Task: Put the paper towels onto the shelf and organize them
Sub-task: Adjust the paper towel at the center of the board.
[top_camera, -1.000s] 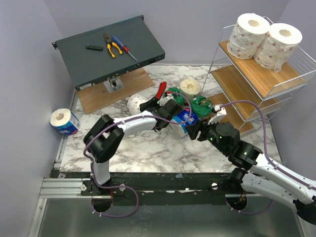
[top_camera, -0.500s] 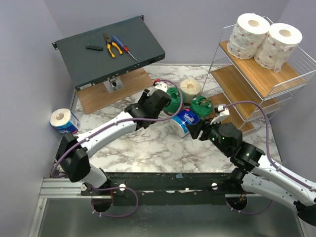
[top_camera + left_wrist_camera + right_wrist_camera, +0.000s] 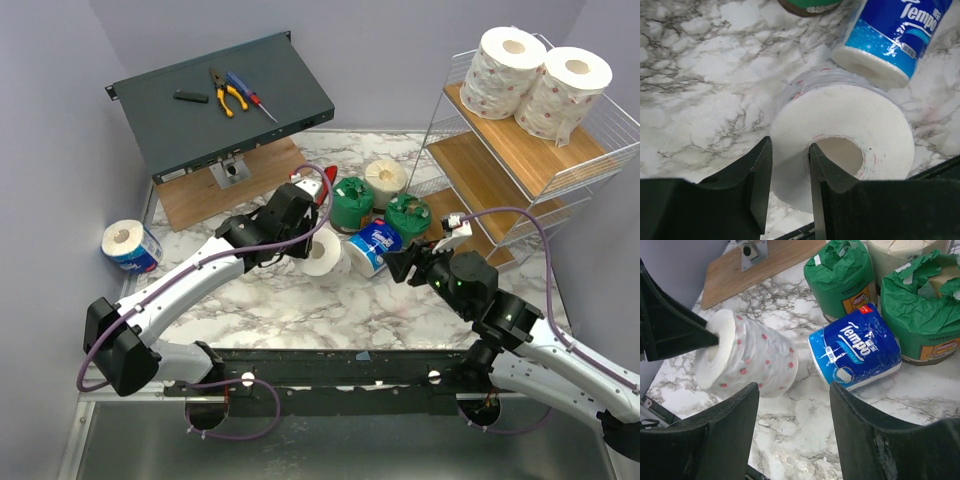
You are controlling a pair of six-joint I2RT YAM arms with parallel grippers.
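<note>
My left gripper (image 3: pixel 308 243) is shut on a white pink-specked paper towel roll (image 3: pixel 324 255). One finger is inside the core and one outside (image 3: pixel 790 165); the roll (image 3: pixel 855 125) is held tilted at or just above the marble. A blue-wrapped roll (image 3: pixel 372 247) lies beside it. My right gripper (image 3: pixel 396 264) is open and empty, well above the marble (image 3: pixel 792 425), facing the specked roll (image 3: pixel 752 355) and the blue one (image 3: pixel 855 347). Two green-wrapped rolls (image 3: pixel 352 203) (image 3: pixel 408 217) and a cream roll (image 3: pixel 385 180) stand behind. Two specked rolls (image 3: pixel 505 65) sit on the shelf's (image 3: pixel 520 150) top tier.
Another blue-wrapped roll (image 3: pixel 130 245) lies at the table's left edge. A red-handled tool (image 3: pixel 325 180) lies behind the left wrist. The dark grey box (image 3: pixel 220 95) with tools rests on a wooden board (image 3: pixel 230 185) at the back left.
My left gripper has swung from by the green rolls toward the near side and now holds the specked roll next to the blue roll. My right gripper has barely moved.
</note>
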